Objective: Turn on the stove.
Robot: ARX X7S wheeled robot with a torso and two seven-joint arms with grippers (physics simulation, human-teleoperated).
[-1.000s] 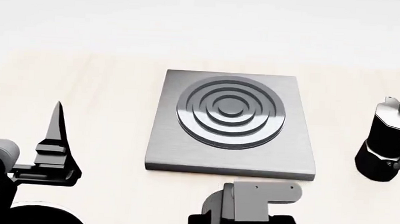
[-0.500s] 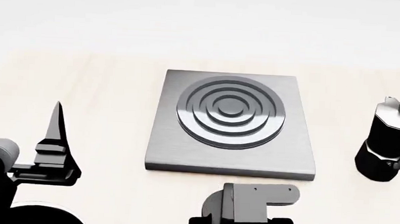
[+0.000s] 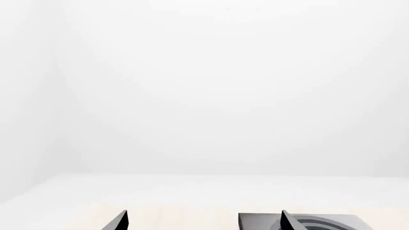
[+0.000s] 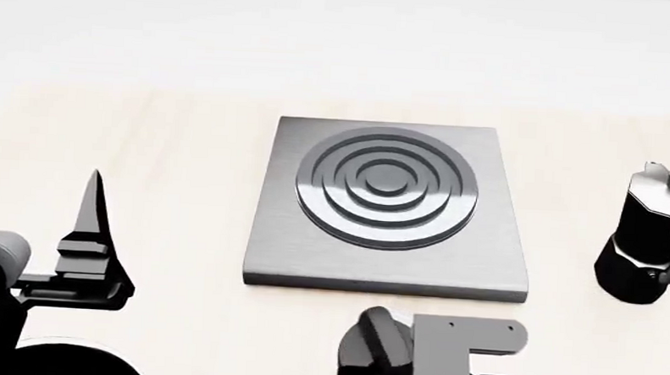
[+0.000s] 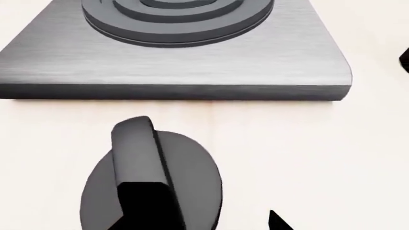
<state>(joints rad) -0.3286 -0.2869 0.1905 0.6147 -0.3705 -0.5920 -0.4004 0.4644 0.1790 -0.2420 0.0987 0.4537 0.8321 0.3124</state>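
The stove (image 4: 309,246) is a flat grey square hotplate with a dark ring burner (image 4: 385,185) in mid-table. Its black round ridge-topped knob (image 4: 376,343) lies on the table just in front of the stove's near edge. In the right wrist view the knob (image 5: 185,172) is close, below the stove's front edge (image 5: 172,91). My right gripper (image 5: 214,225) is open right at the knob. One fingertip (image 5: 279,222) is beside the knob and the other overlaps its ridge. My left gripper (image 3: 204,225) is open and empty, left of the stove (image 3: 262,221).
A black moka pot (image 4: 650,244) stands at the right of the stove. My right arm's grey bracket (image 4: 470,346) hangs over the table's near edge next to the knob. My left arm (image 4: 84,253) is at the lower left. A pale wall lies behind the table.
My right arm's bracket has shifted to the right and towards the near edge, so more of the knob shows in the head view. The left arm and stove have not moved.
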